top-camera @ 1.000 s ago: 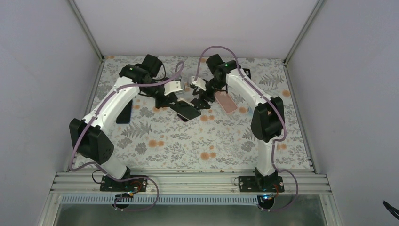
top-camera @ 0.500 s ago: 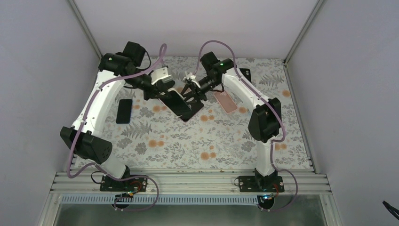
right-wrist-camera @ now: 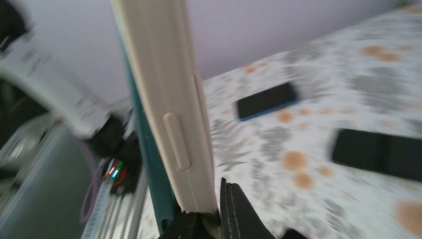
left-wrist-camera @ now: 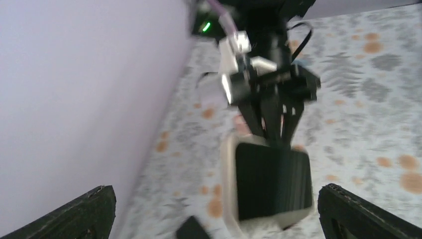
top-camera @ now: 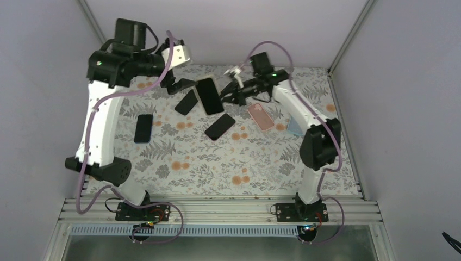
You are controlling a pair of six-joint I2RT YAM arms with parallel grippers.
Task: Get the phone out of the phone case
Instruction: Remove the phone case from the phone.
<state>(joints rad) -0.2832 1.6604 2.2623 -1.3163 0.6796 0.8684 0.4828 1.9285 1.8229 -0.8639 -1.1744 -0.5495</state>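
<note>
The phone, dark-screened, sits in a cream phone case (top-camera: 209,95) held tilted above the back of the table. My right gripper (top-camera: 227,95) is shut on the case's end. In the right wrist view the cream case (right-wrist-camera: 164,99) stands edge-on with a teal rim behind it, pinched at its bottom by my right gripper (right-wrist-camera: 215,221). My left gripper (top-camera: 177,83) hangs open, raised at the back left, apart from the phone. In the left wrist view the cased phone (left-wrist-camera: 271,181) lies ahead between the wide-spread fingers (left-wrist-camera: 94,211), touching neither.
Two bare black phones (top-camera: 186,101) (top-camera: 219,126) lie under and beside the held one, a third black phone (top-camera: 143,128) at the left. A pink case (top-camera: 261,117) and a pale blue case (top-camera: 293,126) lie at the right. The white back wall (top-camera: 228,32) is close behind both grippers.
My left gripper has let go, opened wide and risen toward the back left. My right gripper has shut on the cased phone and taken it over in the air.
</note>
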